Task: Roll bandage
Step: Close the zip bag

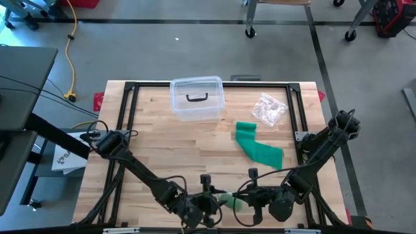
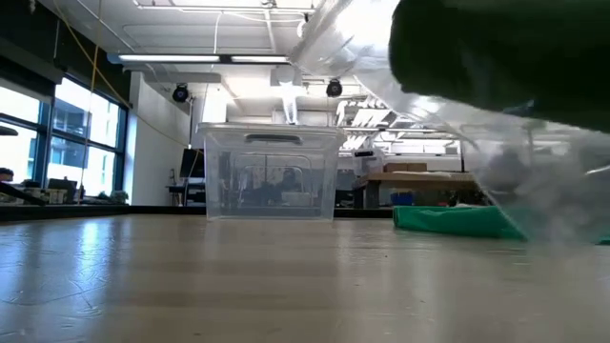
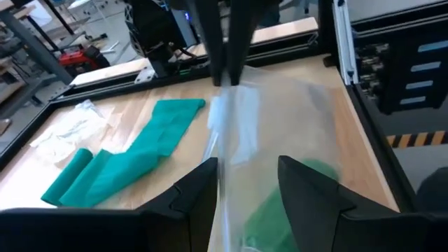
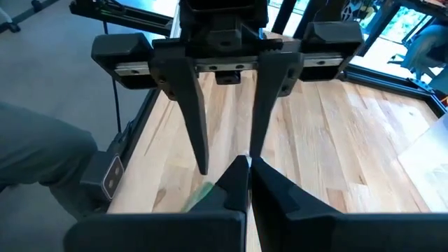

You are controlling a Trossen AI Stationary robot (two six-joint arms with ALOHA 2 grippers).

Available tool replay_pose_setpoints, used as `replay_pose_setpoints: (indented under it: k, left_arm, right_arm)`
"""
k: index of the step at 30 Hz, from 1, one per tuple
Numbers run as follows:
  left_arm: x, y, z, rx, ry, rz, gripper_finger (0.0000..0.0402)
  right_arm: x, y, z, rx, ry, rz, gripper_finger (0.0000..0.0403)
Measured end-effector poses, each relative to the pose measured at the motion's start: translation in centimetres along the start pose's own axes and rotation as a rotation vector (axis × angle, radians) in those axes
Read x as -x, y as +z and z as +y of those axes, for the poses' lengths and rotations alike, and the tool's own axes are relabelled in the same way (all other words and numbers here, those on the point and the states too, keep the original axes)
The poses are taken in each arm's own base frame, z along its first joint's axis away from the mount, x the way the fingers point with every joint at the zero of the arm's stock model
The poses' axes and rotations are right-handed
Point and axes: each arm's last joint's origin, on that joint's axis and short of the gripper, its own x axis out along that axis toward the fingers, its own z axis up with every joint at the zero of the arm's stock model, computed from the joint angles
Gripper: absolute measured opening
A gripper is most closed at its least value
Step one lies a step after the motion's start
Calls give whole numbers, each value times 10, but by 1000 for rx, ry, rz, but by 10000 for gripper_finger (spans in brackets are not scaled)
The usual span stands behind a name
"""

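A clear plastic bag (image 3: 241, 126) with a green rolled bandage (image 3: 287, 217) inside it hangs between my two grippers near the table's near edge. My right gripper (image 4: 248, 171) is shut on the bag. My left gripper (image 3: 248, 192) is open. Its fingers stand on either side of the bag by the roll; I cannot tell whether they touch it. A second green bandage (image 1: 259, 148) lies partly unrolled on the table's right half. In the high view the roll (image 1: 232, 202) shows between the two grippers. My right gripper pinches the clear bag's end (image 3: 227, 89) between its two shut fingers, coming from the table's right side. The bag runs from that pinch toward my left gripper's fingers. The green roll sits in its other end.
A clear lidded plastic box (image 1: 197, 97) stands at the far middle of the table. An empty crumpled clear wrapper (image 1: 270, 109) lies at the far right. A black frame (image 1: 130, 88) rims the table. The near left part of the wood top (image 1: 156, 149) is bare.
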Motion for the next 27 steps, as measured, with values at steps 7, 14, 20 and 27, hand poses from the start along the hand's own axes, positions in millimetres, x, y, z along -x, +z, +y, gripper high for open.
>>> replay_pose_setpoints:
  k: [7, 14, 20, 27]
  left_arm:
    - [6, -4, 4, 37, 47, 53, 145]
    - [36, 13, 7, 145, -73, 48, 145]
    - [25, 22, 5, 16, -25, -75, 145]
    - [-10, 13, 12, 4, -46, -64, 153]
  right_arm:
    - [0, 0, 0, 0, 19, 5, 0]
    - [-1, -2, 0, -14, 19, 22, 0]
    - [-1, -2, 0, -14, 23, 23, 0]
    - [-1, -2, 0, -14, 25, 23, 0]
